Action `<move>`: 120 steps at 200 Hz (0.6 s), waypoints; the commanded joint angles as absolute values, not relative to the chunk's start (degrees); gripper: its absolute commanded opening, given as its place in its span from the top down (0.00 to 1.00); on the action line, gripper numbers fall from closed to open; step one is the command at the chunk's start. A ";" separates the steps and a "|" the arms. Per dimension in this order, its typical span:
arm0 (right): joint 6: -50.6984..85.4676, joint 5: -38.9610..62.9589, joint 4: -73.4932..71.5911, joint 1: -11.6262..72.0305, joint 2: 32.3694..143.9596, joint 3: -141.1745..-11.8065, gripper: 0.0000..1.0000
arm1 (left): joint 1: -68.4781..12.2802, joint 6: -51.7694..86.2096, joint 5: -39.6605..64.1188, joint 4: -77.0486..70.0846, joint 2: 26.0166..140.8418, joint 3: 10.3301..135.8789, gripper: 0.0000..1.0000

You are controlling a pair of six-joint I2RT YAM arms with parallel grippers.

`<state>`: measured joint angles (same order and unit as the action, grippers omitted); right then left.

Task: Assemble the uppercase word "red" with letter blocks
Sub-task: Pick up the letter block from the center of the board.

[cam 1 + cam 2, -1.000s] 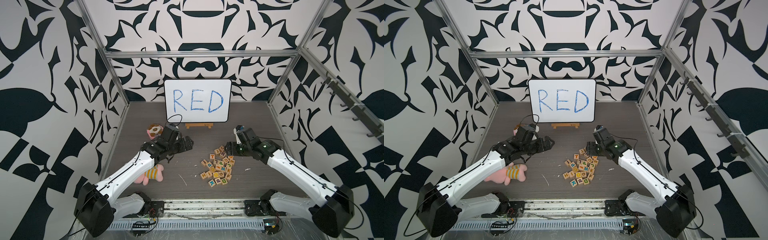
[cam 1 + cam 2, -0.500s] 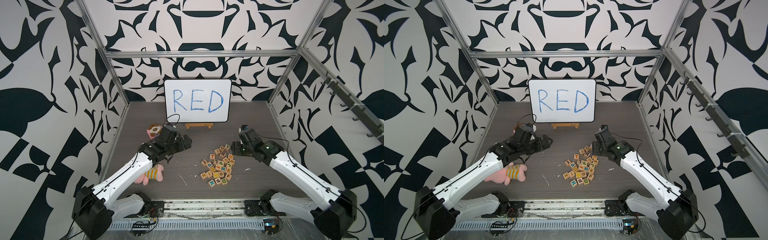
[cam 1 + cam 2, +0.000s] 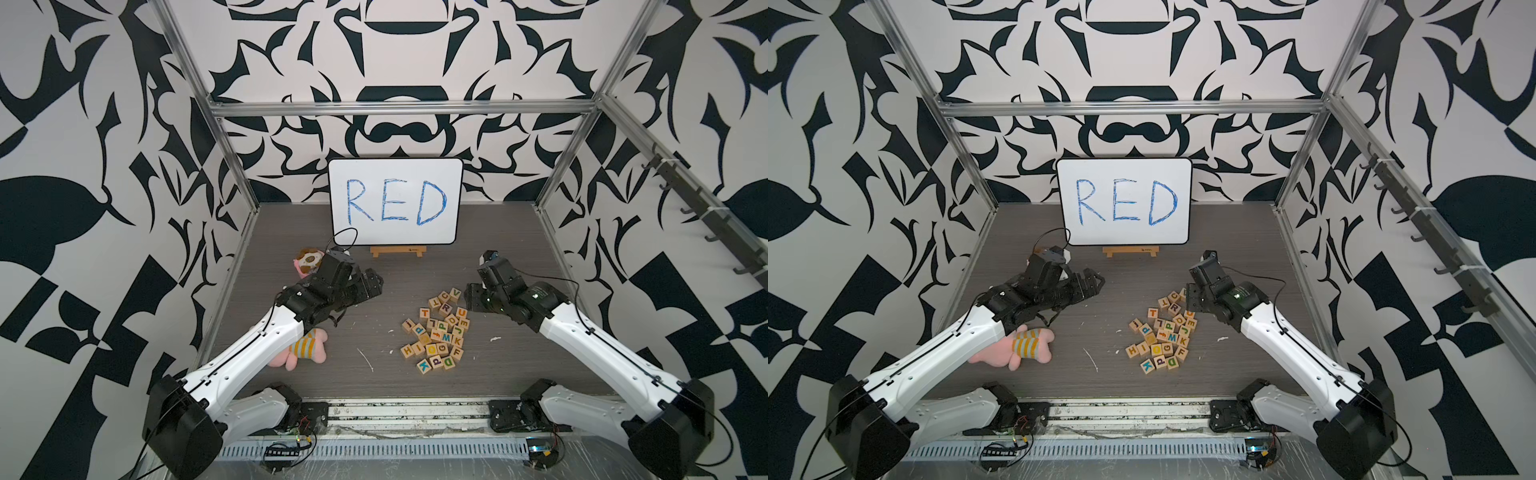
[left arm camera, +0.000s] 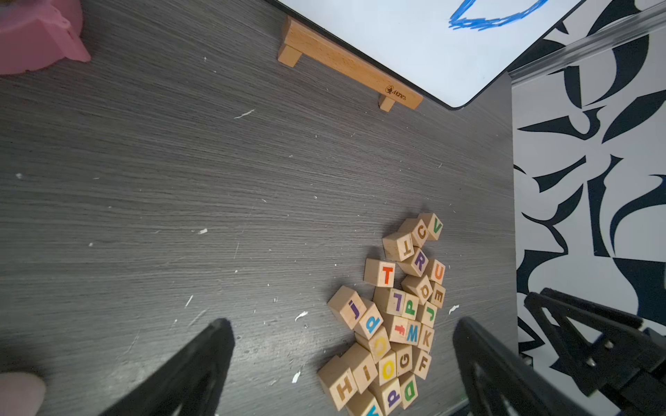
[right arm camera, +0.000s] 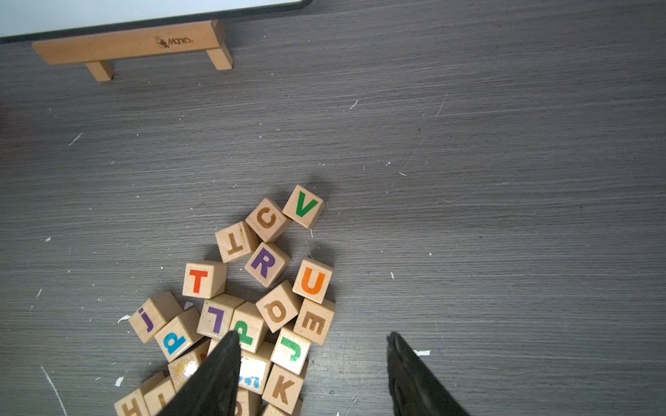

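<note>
The letter blocks (image 3: 436,332) look like light, rigid wooden cubes with smooth flat faces, so a pinch across two opposite sides should hold well, though a skewed pinch could make one twist or skid on the bench (image 3: 374,299). They lie in a loose heap right of centre, many touching and some tilted against neighbours. No row reading R, E, D stands yet.

The R block (image 5: 266,264) sits hemmed in near the heap's far end, with a C, a sideways T and a U close around it. Taking it probably needs a corner-to-corner approach or a nudge to free it first. The E block (image 5: 314,321) is on the heap's outer edge under the U, with one side free. The D block (image 4: 409,390) lies at the near end, beside an F.

Each cube is pale wood with one coloured letter per face: R purple, E brown, D green.

The right fingers (image 5: 216,371) are parted over the heap's edge, grasping nothing. The left fingers (image 4: 205,360) are spread wide and empty, well apart from the heap
</note>
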<state>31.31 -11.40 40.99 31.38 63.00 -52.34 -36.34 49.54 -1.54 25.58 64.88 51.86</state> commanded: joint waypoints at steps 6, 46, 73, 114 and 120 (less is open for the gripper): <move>31.66 -11.98 41.14 31.53 62.93 -52.47 0.37 | -36.47 49.66 -1.60 26.55 64.83 51.89 0.00; 32.16 -10.05 41.21 31.55 63.00 -52.31 0.38 | -36.47 49.71 -1.79 27.74 64.91 52.15 0.01; 32.74 -7.55 40.96 31.77 63.02 -52.03 0.38 | -36.47 49.72 -1.76 28.25 64.85 52.08 0.01; 33.75 -6.83 40.61 34.15 63.78 -51.67 0.38 | -36.47 49.83 -2.44 28.19 64.89 51.76 0.01; 33.98 -7.00 40.56 34.61 63.96 -51.60 0.38 | -36.47 49.89 -2.30 28.18 64.90 51.76 0.00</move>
